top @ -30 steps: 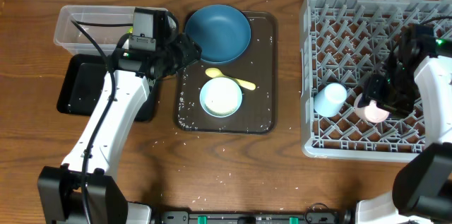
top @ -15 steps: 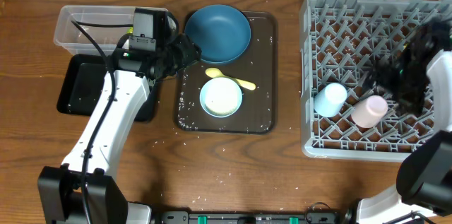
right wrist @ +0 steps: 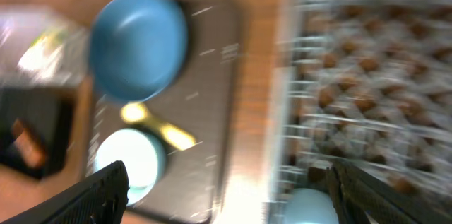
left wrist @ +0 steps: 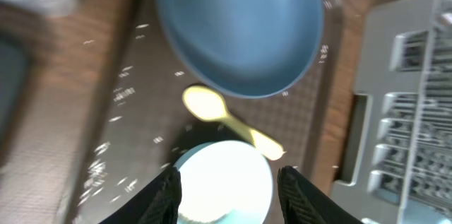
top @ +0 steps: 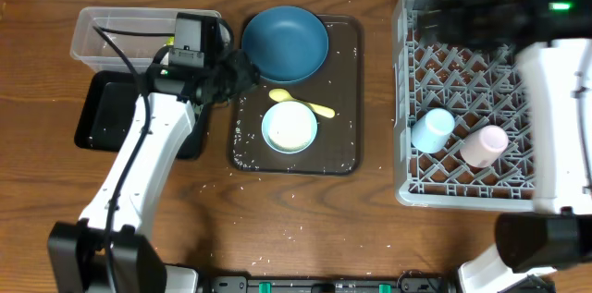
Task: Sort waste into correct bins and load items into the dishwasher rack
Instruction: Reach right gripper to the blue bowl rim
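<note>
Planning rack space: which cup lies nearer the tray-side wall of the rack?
The light blue cup; the pale pink cup lies beyond it, farther from the brown tray.

Even bright light, soft shadows — right wrist view heavily motion-blurred, left wrist mildly.

On my table point(top: 370, 219), the serving tray point(top: 342, 99) holds the big bowl point(top: 285, 43) at the back, the small bowl point(top: 289, 127) in front, the spoon point(top: 301, 102) between. To its right, the dishwasher rack point(top: 404, 99) holds the left cup point(top: 433, 130) beside the right cup point(top: 484, 145). To its left, the tub point(top: 111, 34) sits behind the shallow tray point(top: 102, 117).
</note>
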Robot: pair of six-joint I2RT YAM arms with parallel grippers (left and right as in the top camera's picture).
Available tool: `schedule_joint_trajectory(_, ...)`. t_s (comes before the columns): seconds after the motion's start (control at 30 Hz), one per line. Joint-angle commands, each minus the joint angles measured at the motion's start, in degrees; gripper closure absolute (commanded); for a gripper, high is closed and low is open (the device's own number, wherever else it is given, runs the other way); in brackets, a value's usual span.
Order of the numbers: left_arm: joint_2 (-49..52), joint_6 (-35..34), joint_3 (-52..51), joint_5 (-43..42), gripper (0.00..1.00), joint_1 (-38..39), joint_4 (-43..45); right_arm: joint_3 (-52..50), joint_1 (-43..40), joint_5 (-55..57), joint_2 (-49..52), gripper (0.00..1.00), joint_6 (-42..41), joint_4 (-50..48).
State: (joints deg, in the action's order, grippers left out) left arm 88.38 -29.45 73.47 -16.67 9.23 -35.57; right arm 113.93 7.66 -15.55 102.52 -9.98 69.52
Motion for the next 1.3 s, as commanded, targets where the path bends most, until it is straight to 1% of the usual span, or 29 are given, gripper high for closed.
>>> schedule_joint_trajectory(0.0, -6.7, 1.6, 0.6, 9.2, 0.53, 0.1, -1.4, 0.3, 6.2, -0.4, 3.7, 0.11, 0.8, 0.3)
schedule_joint_trajectory(0.07, -9.4, 1.6, 0.5, 11.7, 0.53, 0.1, -2.1, 0.3, 9.2, -0.4, 5.9, 0.11, 0.8, -0.4)
schedule_joint_trajectory(0.23, -12.8, 1.8, 0.5, 12.0, 0.53, 0.1, -3.9, 0.3, 14.4, -0.3, 12.2, 0.13, -1.2, -5.4)
schedule_joint_trajectory(0.43, -12.7, 3.0, 0.5, 12.0, 0.53, 0.1, -8.7, 0.3, 15.9, 0.9, 18.3, 0.17, -4.9, -11.9)
schedule_joint_trajectory(0.63, -12.7, 3.3, 0.5, 12.0, 0.53, 0.1, -9.3, 0.3, 16.3, 6.5, 23.3, 0.20, -11.6, -20.2)
schedule_joint_trajectory(0.73, -12.7, 3.3, 0.5, 12.0, 0.53, 0.1, -10.8, 0.3, 16.3, 8.3, 25.4, 0.25, -13.4, -22.5)
schedule_joint_trajectory(0.9, -12.7, 3.3, 0.5, 12.1, 0.53, 0.1, -11.6, 0.3, 16.4, 8.7, 28.9, 0.33, -13.8, -25.3)
schedule_joint_trajectory(1.1, -12.7, 3.3, 0.5, 16.9, 0.53, 0.1, -11.6, 0.3, 16.4, 8.7, 32.8, 0.44, -13.8, -26.6)
schedule_joint_trajectory(1.13, -12.7, 3.3, 0.5, 17.9, 0.53, 0.1, -11.6, 0.3, 16.4, 8.7, 33.3, 0.47, -13.8, -26.8)
schedule_joint_trajectory(1.27, -12.3, 3.3, 0.5, 19.1, 0.53, 0.1, -11.5, 0.3, 16.4, 8.7, 35.3, 0.67, -13.8, -28.0)
